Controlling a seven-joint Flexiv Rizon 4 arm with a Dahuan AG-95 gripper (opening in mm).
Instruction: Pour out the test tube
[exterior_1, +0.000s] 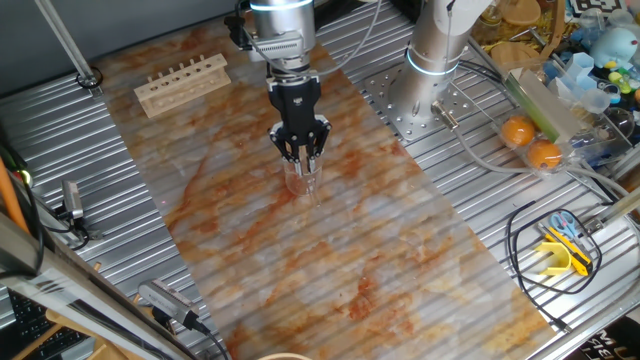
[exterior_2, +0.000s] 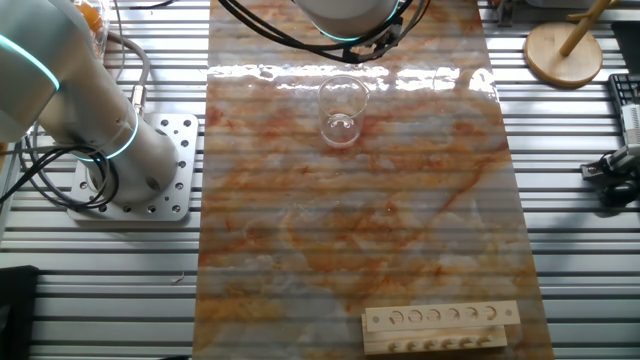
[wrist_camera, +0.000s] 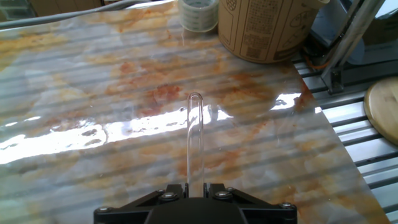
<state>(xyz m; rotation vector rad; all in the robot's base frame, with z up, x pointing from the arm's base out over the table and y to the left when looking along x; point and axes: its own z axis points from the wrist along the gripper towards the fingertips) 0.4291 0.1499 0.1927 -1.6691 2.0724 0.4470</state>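
**Clear glass tube held over the marbled mat**

Glass is catching the light in the hand view, where the test tube (wrist_camera: 194, 134) is sticking straight out from between the black fingers (wrist_camera: 163, 198), its rounded closed end pointing away from the camera. The gripper (exterior_1: 299, 147) is closing narrowly on the tube's near end, and in one fixed view it is pointing down over the beaker (exterior_1: 301, 178), with the tube hard to make out there. The beaker is standing upright on the orange-veined marbled mat (exterior_2: 350, 230), roughly in the mat's middle band. Beyond the beaker, towards the mat's far corner in that view, the pale wooden rack (exterior_1: 182, 83) is lying with its row of holes facing up, well apart from the beaker. The arm's silver base (exterior_1: 425, 90) is sitting just off the mat's edge, on the ribbed metal table (exterior_1: 480, 190), with two oranges (exterior_1: 531, 142) lying farther out
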